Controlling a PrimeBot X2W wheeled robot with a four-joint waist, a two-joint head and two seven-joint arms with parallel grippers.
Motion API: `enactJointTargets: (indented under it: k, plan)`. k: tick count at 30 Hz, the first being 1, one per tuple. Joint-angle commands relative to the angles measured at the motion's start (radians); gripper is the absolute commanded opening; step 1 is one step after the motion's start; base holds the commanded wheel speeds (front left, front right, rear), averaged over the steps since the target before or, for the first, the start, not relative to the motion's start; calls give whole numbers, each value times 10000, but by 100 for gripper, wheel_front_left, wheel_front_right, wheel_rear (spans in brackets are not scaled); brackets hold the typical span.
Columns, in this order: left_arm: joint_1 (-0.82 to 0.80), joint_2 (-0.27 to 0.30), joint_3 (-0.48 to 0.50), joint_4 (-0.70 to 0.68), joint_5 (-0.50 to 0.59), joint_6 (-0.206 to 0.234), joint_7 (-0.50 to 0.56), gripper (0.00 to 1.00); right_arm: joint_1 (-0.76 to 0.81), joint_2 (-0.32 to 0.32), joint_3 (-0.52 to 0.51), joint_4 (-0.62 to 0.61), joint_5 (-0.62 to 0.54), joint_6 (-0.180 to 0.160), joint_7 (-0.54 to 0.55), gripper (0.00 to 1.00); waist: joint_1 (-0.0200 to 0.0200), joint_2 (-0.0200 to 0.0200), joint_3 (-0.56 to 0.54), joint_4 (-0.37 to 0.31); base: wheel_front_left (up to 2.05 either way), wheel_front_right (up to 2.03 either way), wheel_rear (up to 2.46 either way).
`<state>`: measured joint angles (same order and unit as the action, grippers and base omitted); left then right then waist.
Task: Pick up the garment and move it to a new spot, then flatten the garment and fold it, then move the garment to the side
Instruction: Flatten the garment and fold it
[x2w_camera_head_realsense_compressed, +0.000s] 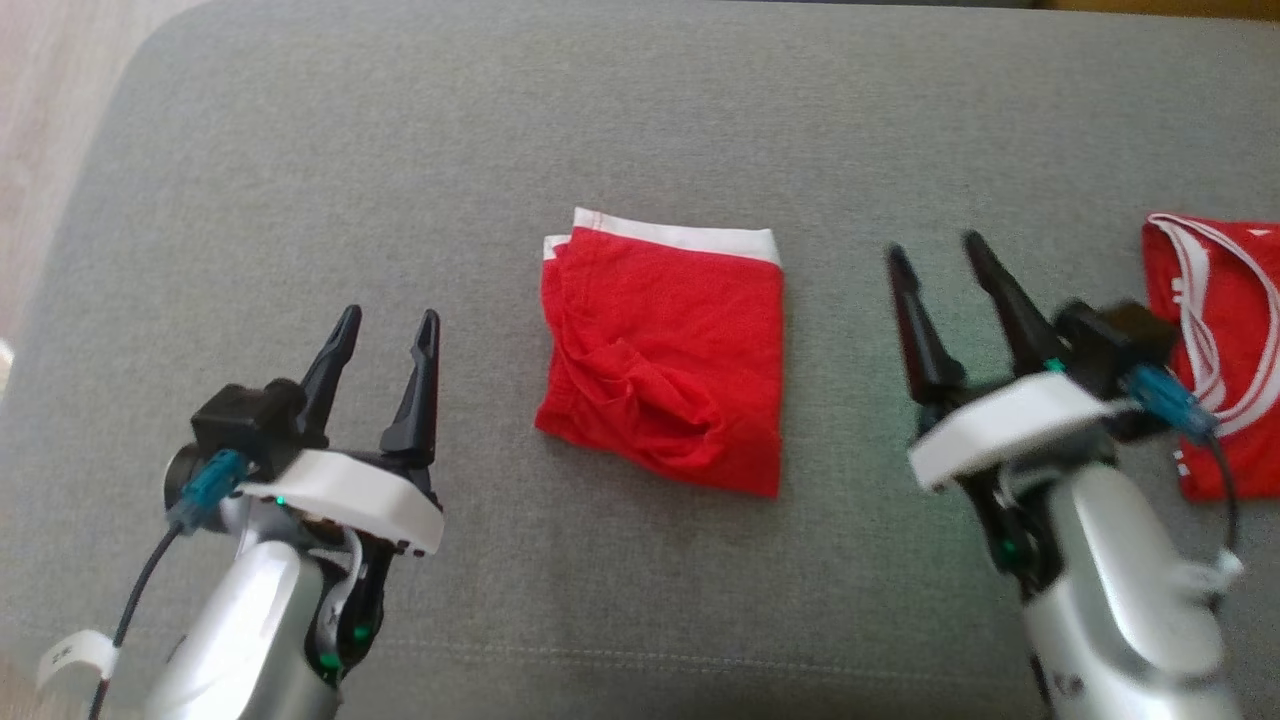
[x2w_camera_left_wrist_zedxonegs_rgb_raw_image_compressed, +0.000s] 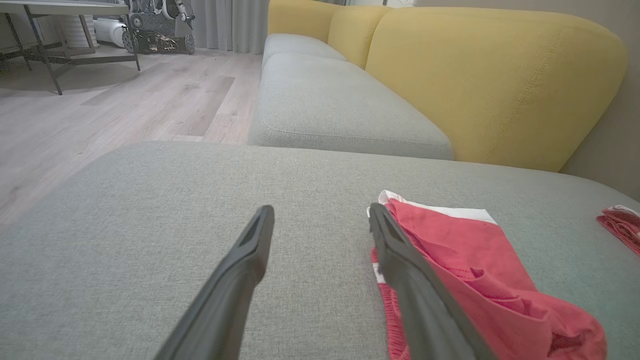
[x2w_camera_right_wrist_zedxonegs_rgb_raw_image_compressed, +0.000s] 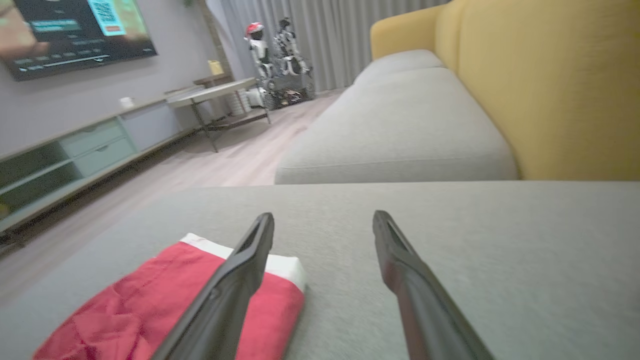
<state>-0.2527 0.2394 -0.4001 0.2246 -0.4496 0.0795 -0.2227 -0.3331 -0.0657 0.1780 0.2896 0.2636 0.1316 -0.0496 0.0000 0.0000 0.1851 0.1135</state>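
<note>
The left arm and right arm rise from the bottom of the head view, nearest the camera. The left jaws stand wide open, their two dark fingers well parted with nothing but grey fabric between them; they hold nothing and touch nothing. The right jaws are also spread wide, fingers apart and empty, slightly blurred.

The folded red underpants, with a white waistband along the far edge, lie flat on the grey sofa cushion between the two sets of jaws. The left jaws are to the left of the underpants and a little nearer the robot, apart from the cloth. The right jaws are to the right of the underpants, their tips about level with the waistband, also clear of the cloth.

In the left wrist view the underpants lie just beyond and to the right of the right-hand finger, whose outline crosses their near edge. In the right wrist view they lie behind the left-hand finger, outside the gap.

A second red garment with white stripes lies further right of the underpants, past the right jaws, partly behind that wrist.
</note>
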Motion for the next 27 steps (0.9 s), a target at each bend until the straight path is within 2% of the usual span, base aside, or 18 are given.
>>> enactJointTargets:
  k: [1,6,12,19,27]
  plan:
    - [-223,332,474,-366,96,60,-47,100,19,154,-8,-631,-250,-9,118,100,0,0,-41,-94,0,0,0]
    - [-34,516,515,-549,94,150,26,100,1146,154,-912,-2123,-1024,-9,565,100,0,0,-133,-305,0,0,0]
    - [133,695,538,-821,110,267,136,100,2091,154,-1450,-3339,-1329,-9,1062,100,0,0,-161,-457,0,0,0]
    - [240,801,547,-985,73,361,232,100,2549,154,-1552,-4022,-1381,-9,1220,100,0,0,-219,-523,0,0,0]
    - [323,822,509,-1069,-7,434,293,100,2675,154,-1597,-4271,-1328,-9,1292,100,0,0,-310,-530,0,0,0]
